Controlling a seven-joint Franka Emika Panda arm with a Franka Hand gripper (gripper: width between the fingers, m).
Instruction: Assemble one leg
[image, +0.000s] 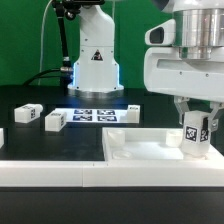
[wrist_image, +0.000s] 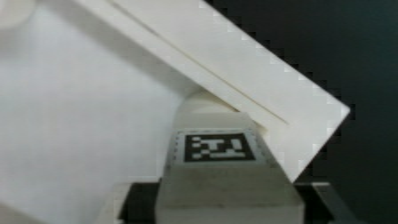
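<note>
— What's your pincer doing?
— I'm clamping it on the leg, holding it upright at the tray's corner on the exterior view's right.
— Why upright?
— So its end is pointing down for seating, I'm judging; contact is hidden.

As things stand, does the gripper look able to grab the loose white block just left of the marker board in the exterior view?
Probably not yet: the gripper appears shut on the leg at a corner of the white tray piece, so its jaws are occupied. The loose white block itself lies uncovered.
</note>
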